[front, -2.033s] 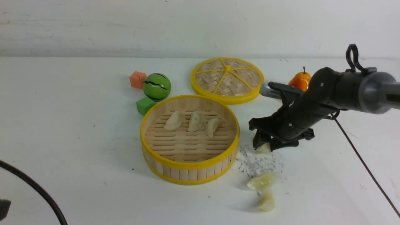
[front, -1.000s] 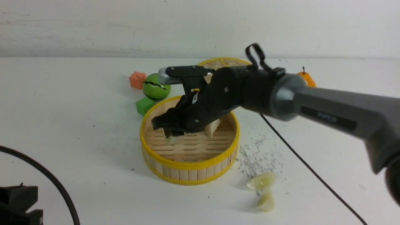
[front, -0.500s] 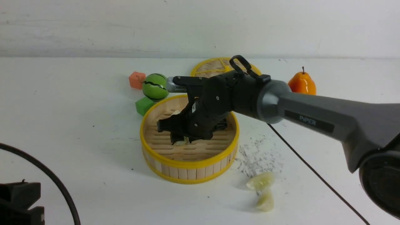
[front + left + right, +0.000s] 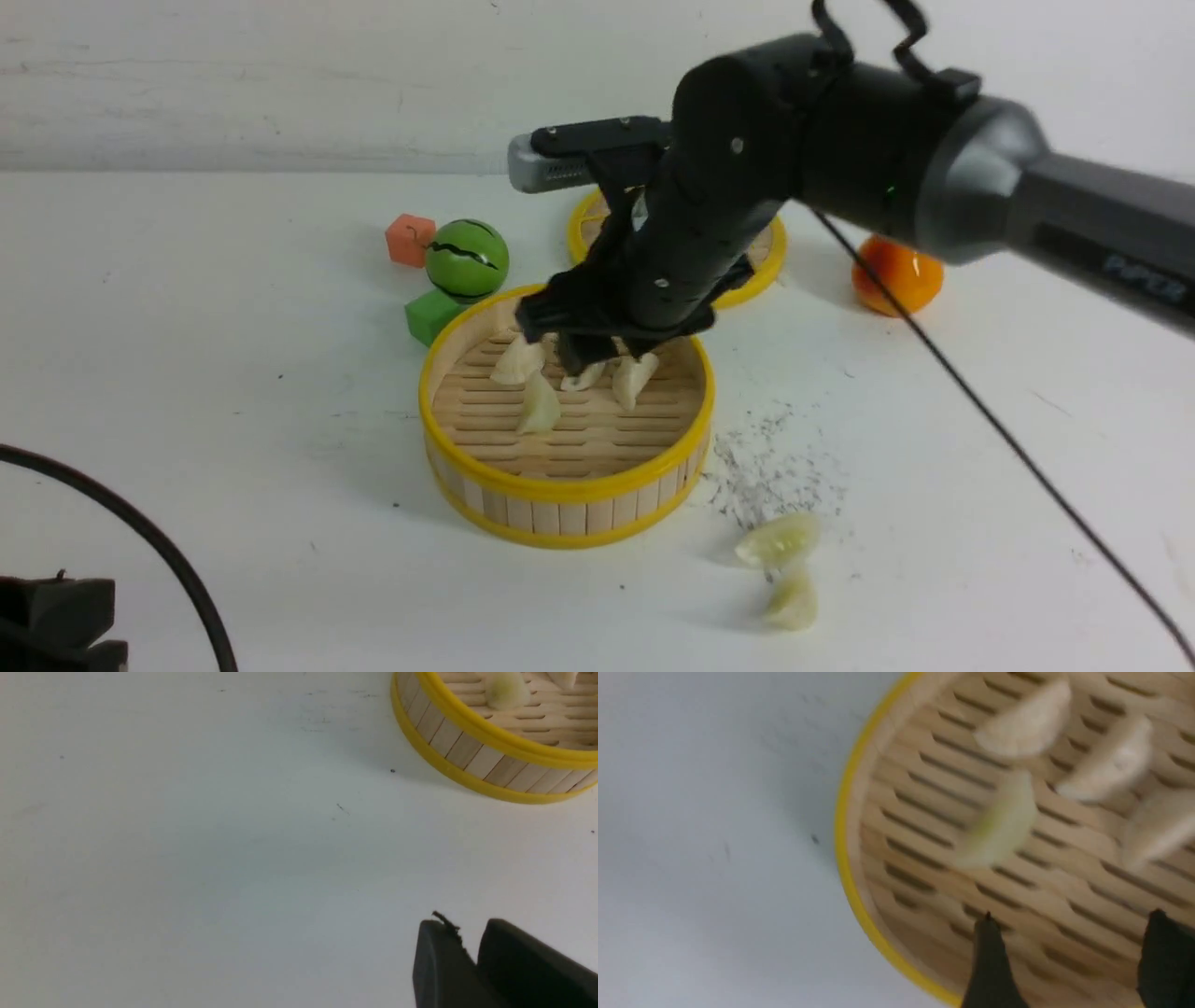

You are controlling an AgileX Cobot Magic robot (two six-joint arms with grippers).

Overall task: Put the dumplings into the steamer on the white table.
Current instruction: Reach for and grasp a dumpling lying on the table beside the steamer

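Observation:
The steamer (image 4: 560, 490) stands mid-table on the white table (image 4: 233, 392). Inside lie three cream dumplings (image 4: 518, 359) in a row and one glossy greenish dumpling (image 4: 540, 403) in front of them. My right gripper (image 4: 602, 355) hangs open and empty high above the steamer floor, behind that dumpling. In the right wrist view the greenish dumpling (image 4: 999, 826) lies beyond the open gripper (image 4: 1073, 917). Two glossy dumplings (image 4: 778, 541) (image 4: 794, 599) lie on the table right of the steamer. My left gripper (image 4: 469, 933) is shut and empty, well above bare table at the front left, away from the steamer (image 4: 467, 751).
The woven lid (image 4: 761, 266) lies behind the steamer, partly hidden by my right arm. An orange pear (image 4: 896, 280) is at the back right. A green ball (image 4: 467, 259), orange cube (image 4: 411, 239) and green cube (image 4: 431, 315) sit at the steamer's back left. Grey scratch marks (image 4: 770, 476) lie right of it.
My right gripper carried a glossy dumpling from the scratched patch into the steamer, opened, left it on the slats and rose. The left arm stayed well above the table at the front left.

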